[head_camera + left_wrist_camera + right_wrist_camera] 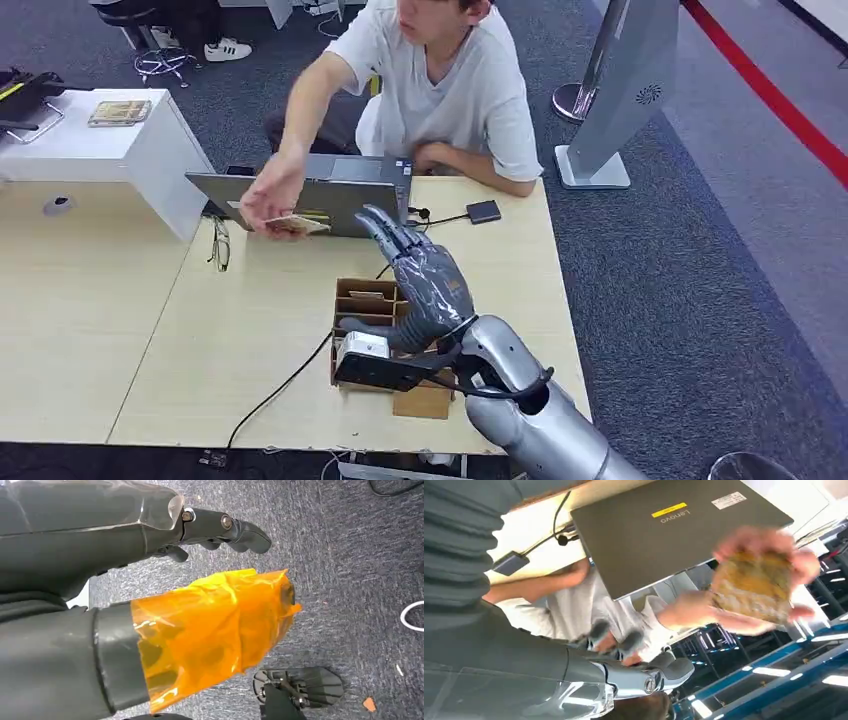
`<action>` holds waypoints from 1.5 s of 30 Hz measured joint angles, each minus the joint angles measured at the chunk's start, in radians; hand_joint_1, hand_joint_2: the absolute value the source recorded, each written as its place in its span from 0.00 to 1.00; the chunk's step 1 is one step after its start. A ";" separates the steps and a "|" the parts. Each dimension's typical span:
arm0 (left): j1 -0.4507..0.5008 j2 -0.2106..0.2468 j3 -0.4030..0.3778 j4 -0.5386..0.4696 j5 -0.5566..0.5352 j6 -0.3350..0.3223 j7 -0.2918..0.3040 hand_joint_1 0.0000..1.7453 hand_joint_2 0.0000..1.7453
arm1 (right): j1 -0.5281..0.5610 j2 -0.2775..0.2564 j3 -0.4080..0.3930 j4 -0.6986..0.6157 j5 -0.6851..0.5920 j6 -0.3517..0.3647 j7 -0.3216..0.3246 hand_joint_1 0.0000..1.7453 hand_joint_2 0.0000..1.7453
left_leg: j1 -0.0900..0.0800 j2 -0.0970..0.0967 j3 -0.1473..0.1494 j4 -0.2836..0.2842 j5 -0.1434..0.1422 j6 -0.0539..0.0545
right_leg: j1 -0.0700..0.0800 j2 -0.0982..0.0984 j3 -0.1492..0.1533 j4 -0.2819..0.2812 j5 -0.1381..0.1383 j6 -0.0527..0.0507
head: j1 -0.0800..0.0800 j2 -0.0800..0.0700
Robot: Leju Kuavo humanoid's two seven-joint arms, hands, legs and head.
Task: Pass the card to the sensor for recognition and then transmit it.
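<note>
Right hand (425,285) reaches over the cardboard organizer (365,300) toward the laptop (330,195), fingers spread, empty; a person's hand (272,190) holds the card (297,225).

the right hand (425,285) reaches empty over the cardboard organizer (365,300) toward the card (297,225) in a person's hand (270,190).

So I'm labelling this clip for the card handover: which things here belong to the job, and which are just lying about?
Job:
card in the person's hand
right hand, raised, holding nothing
cardboard card box
sensor, white, on a cable

Lying about:
laptop
glasses
adapter
white box
</note>
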State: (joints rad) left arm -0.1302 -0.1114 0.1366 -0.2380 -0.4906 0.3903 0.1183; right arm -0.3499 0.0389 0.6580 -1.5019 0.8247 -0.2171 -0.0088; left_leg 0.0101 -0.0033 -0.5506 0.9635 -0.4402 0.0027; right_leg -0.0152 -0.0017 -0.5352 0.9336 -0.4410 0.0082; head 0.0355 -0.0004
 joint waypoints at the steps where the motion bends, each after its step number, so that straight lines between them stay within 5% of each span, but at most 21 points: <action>1: 0.000 0.000 0.000 0.000 0.000 0.000 0.000 0.00 0.00 | 0.000 0.000 0.000 0.000 0.000 0.000 0.000 0.00 0.00 | 0.000 0.000 0.000 0.000 0.000 0.000 | 0.000 0.000 0.000 0.000 0.000 0.000 | 0.000 0.000; 10: 0.000 0.000 0.006 0.000 0.000 0.001 0.000 0.00 0.00 | 0.002 0.000 0.000 0.003 -0.001 0.000 0.000 0.00 0.00 | 0.000 0.000 0.000 0.000 0.000 0.000 | 0.000 0.000 0.000 0.000 0.000 0.000 | 0.000 0.000; 11: 0.000 0.000 0.007 0.000 0.000 0.001 0.000 0.00 0.00 | 0.003 0.000 0.000 0.005 -0.002 0.000 0.000 0.00 1.00 | 0.000 0.000 0.000 0.000 0.000 0.000 | 0.000 0.000 0.000 0.000 0.000 0.000 | 0.000 0.000; 45: 0.021 0.001 0.084 0.000 0.023 0.027 -0.033 0.00 0.00 | 0.185 -0.043 0.018 -0.037 0.009 -0.063 -0.099 0.00 1.00 | 0.000 0.000 -0.001 0.000 0.000 0.000 | 0.000 0.000 -0.001 0.000 0.000 0.000 | 0.000 0.000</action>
State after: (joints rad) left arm -0.1095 -0.1106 0.2209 -0.2384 -0.4681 0.4177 0.0854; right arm -0.1646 -0.0046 0.6756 -1.5389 0.8335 -0.2796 -0.1076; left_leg 0.0101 -0.0033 -0.5519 0.9634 -0.4403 0.0027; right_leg -0.0152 -0.0017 -0.5365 0.9334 -0.4412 0.0082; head 0.0355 -0.0004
